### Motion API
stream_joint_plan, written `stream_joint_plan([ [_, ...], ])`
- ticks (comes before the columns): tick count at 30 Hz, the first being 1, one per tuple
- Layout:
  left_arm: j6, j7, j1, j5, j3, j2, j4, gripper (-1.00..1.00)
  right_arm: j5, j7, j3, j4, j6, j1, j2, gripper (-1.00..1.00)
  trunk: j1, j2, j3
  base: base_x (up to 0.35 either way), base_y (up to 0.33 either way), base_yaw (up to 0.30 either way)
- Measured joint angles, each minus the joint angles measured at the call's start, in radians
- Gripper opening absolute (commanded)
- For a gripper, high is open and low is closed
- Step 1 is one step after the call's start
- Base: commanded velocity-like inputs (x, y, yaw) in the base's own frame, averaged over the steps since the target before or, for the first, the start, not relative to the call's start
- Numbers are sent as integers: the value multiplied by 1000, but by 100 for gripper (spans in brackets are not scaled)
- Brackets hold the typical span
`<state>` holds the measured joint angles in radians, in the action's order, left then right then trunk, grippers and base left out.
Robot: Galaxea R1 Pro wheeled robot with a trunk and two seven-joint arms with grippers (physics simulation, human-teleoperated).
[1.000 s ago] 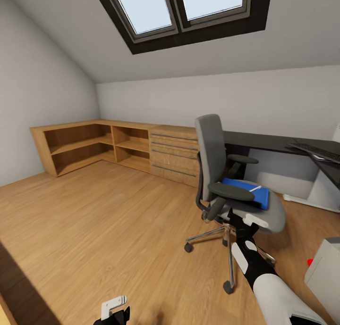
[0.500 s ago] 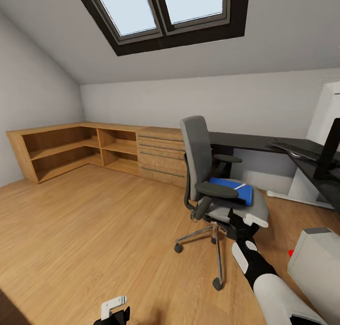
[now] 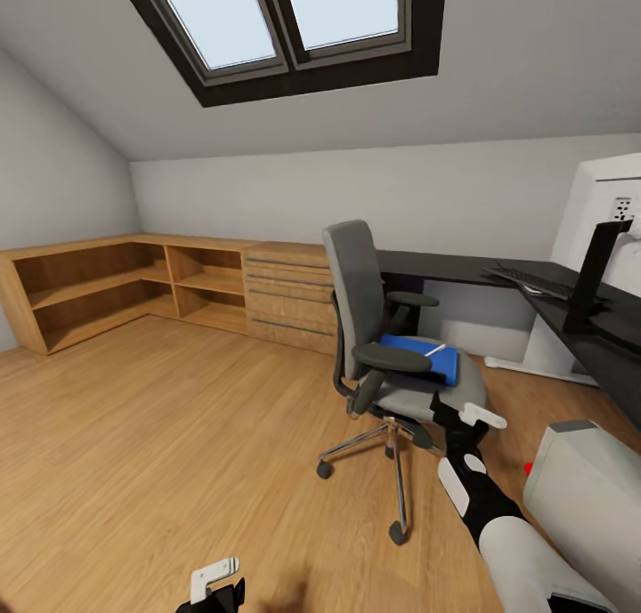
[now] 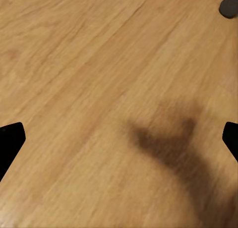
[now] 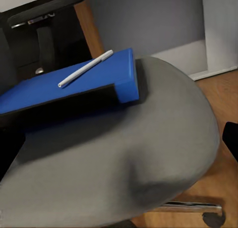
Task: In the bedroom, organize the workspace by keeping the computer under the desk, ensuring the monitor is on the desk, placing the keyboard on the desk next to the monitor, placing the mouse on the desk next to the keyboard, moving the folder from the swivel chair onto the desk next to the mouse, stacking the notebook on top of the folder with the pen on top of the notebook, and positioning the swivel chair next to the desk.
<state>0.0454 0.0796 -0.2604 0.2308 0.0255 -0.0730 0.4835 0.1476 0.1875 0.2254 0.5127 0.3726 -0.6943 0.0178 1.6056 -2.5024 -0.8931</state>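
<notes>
The right gripper [image 3: 467, 417], in the head view, reaches toward the front edge of the swivel chair [image 3: 378, 328] seat; its spread cannot be judged here. A blue folder [image 3: 418, 357] lies on the seat with a white pen [image 3: 434, 350] on top — the dark desk [image 3: 463, 270] stands just behind, the monitor [image 3: 595, 270] and keyboard [image 3: 530, 282] on it, and the computer [image 3: 583, 497] on the floor nearby. The left gripper [image 3: 214, 586] hangs low over the wooden floor [image 3: 160, 435]. The left wrist view shows its fingertips [image 4: 10, 143] wide apart, empty, above the boards. The right wrist view shows the fingers spread wide — holding nothing, facing the seat.
</notes>
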Motion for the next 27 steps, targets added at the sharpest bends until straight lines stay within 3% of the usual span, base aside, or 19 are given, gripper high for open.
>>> stream_joint_plan([
  [8,0,0,0,0,0,0,0,100,-6,-68,0,-2,1,0,-4,100,0,0,0,0,0,-60],
  [27,-1,0,0,0,1,0,0,100,-4,-81,0,-17,1,0,-5,100,0,0,0,0,0,-43],
])
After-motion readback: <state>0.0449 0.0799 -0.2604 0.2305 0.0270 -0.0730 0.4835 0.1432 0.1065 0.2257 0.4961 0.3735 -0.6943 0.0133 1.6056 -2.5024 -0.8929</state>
